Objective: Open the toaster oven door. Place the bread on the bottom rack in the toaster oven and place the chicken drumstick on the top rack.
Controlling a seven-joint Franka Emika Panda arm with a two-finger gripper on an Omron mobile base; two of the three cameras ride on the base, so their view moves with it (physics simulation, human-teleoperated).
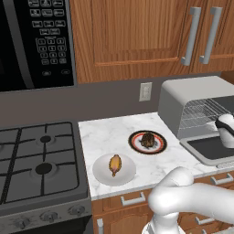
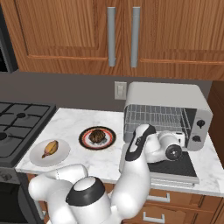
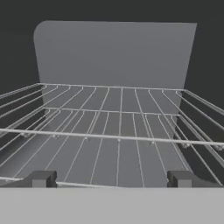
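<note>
The toaster oven (image 1: 192,93) (image 2: 166,94) stands at the counter's right end. Its door (image 1: 208,148) (image 2: 175,168) is folded down flat. Two wire racks (image 2: 153,116) show inside it. My gripper (image 3: 111,179) (image 2: 177,136) hovers over the lowered door, facing into the oven mouth. It is open, with nothing between the fingertips (image 3: 43,178). In the hand view a wire rack (image 3: 118,113) spreads just beyond them; I cannot tell which rack it is. The bread (image 1: 147,139) (image 2: 97,136) lies on a dark-rimmed plate (image 1: 157,147). The chicken drumstick (image 1: 115,164) (image 2: 50,148) lies on a white plate (image 1: 103,173).
A gas stove (image 1: 36,160) adjoins the marble counter (image 1: 105,132) on the left, with a black microwave (image 1: 32,41) above it. Wooden cabinets (image 2: 65,30) hang over the counter. A wall outlet (image 1: 145,91) sits beside the oven.
</note>
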